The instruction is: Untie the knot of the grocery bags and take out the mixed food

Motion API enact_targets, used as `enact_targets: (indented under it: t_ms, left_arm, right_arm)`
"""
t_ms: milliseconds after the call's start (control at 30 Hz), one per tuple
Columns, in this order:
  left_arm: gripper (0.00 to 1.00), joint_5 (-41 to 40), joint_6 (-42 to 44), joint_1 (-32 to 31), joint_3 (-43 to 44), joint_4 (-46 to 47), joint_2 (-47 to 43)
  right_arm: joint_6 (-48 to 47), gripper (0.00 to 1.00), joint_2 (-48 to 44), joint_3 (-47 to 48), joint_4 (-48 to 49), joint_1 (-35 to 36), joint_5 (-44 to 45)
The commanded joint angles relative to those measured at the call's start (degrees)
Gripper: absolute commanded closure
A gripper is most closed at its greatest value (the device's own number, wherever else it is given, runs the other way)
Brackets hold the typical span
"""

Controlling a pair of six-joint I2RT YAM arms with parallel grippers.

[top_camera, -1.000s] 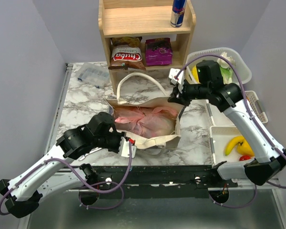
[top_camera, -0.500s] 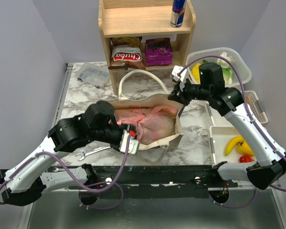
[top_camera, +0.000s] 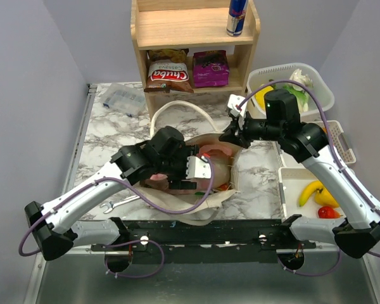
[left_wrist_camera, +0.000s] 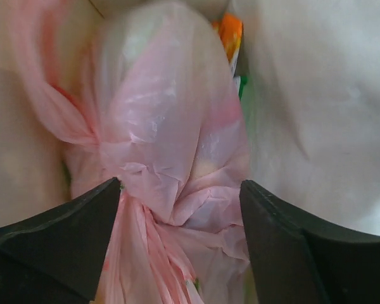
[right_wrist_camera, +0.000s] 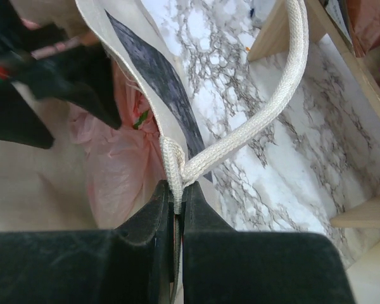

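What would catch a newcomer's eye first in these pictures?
The pink plastic bag fills the left wrist view, its knot sitting between the open fingers of the left hand, down inside the beige tote at table centre. On the tote's far right corner, the right hand is shut on the rim where the rope handle is sewn on.

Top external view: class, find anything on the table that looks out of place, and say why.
A small metal wrench lies on the marble table near its front edge, left of the canvas tote. It looks out of place among bags and groceries.
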Motion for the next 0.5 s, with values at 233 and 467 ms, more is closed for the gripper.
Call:
enact_targets:
  t_ms: [233, 467]
  left_arm:
    - [0.35, -14.2, 1.6, -1.5, -13.1, 5.4, 5.3]
    - [1.0, 7.0, -1.7, -0.2, 0.9, -2.7, -3.0]
  right_arm:
    - [3.8, 0.99, -2.9, -3.3, 5.2, 1.0, 0.5]
    - [5.4, 0.99, 0.6, -4.0, 8.4, 0.9, 5.7]
